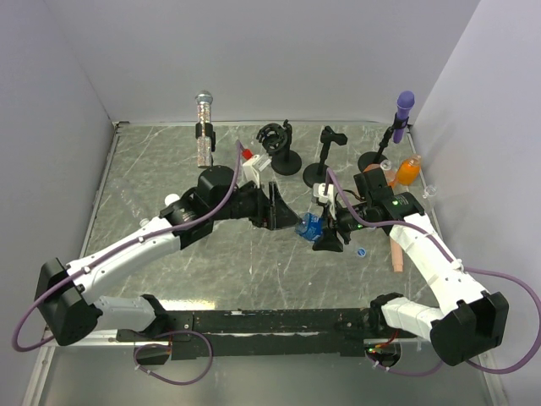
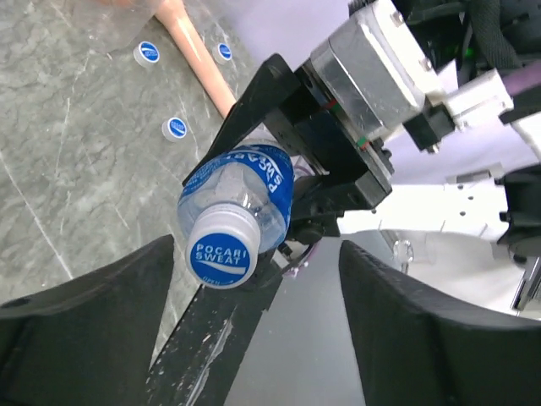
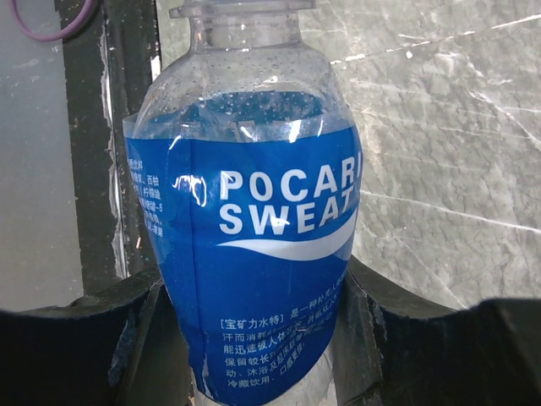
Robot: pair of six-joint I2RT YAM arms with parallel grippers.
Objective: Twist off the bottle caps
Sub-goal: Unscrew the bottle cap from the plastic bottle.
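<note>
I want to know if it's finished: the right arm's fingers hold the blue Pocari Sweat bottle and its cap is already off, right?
Not quite. The cap is still on the Pocari Sweat bottle; the left wrist view shows it between the open left fingers. The right fingers do hold the bottle.
</note>
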